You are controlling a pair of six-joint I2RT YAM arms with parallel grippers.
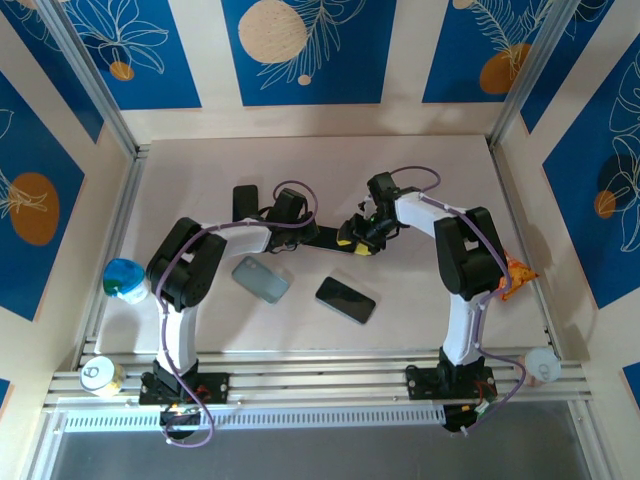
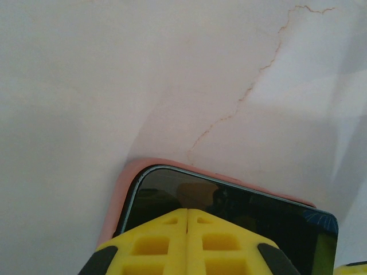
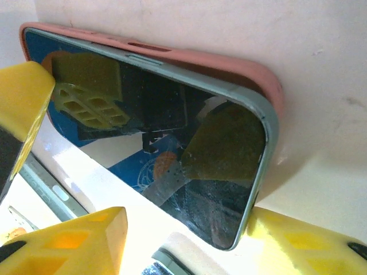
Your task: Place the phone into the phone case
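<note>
A phone [image 3: 172, 114] with a dark glass screen lies in a pink phone case [image 3: 229, 66] on the table, between the two grippers [image 1: 325, 237]. In the left wrist view the case's pink rim [image 2: 117, 195] wraps the phone's [image 2: 258, 212] corner. My left gripper [image 2: 187, 211] is shut, its yellow fingers tight together and resting on the screen near that end [image 1: 302, 230]. My right gripper [image 3: 188, 215] is open at the other end [image 1: 358, 240]. Its right finger [image 3: 304, 240] touches the phone's corner, while the left finger [image 3: 74, 240] stands clear.
A grey-blue phone case [image 1: 260, 279] and a black phone [image 1: 345, 299] lie nearer the arm bases. A blue-green cup [image 1: 125, 278] and a can [image 1: 100, 375] sit at the left edge. An orange object [image 1: 518, 272] and a white cup [image 1: 540, 362] are at the right.
</note>
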